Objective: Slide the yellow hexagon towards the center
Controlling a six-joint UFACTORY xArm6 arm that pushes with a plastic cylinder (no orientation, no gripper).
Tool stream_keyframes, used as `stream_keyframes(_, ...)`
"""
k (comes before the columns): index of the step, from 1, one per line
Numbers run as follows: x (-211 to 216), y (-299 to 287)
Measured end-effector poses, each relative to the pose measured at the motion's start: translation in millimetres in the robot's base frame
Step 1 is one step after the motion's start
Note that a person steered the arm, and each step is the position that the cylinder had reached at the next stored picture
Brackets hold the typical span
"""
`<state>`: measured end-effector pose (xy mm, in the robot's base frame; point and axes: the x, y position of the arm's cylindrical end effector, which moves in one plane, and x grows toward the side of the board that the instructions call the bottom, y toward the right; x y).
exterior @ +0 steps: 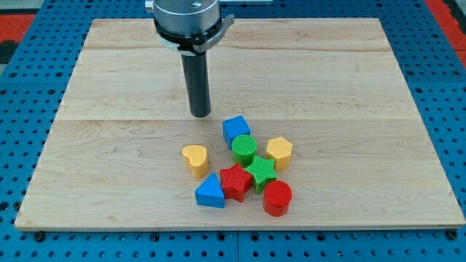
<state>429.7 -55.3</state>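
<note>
The yellow hexagon (279,152) sits on the wooden board (109,94) right of the view's middle, at the right edge of a cluster of blocks. It touches the green star (260,172) and stands close to the green cylinder (244,148). My tip (200,114) rests on the board up and to the left of the cluster, apart from all blocks. The blue cube (235,130) is the nearest block, just to the tip's lower right.
A yellow heart (194,159) lies left of the cluster. A red star (234,181), a blue triangle (210,192) and a red cylinder (277,198) sit toward the view's bottom. A blue pegboard (29,87) surrounds the board.
</note>
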Motion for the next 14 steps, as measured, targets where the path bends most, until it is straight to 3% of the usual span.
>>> stream_keyframes(1,0.0,0.0)
stream_keyframes(3,-2.0,73.8)
stream_keyframes(7,-12.3,87.2)
stream_keyframes(8,7.6,108.1)
stream_keyframes(9,48.3,166.4)
stream_keyframes(10,86.9,165.4)
stream_keyframes(12,115.1,131.8)
stream_keyframes(13,102.2,112.2)
stream_keyframes(14,60.7,100.0)
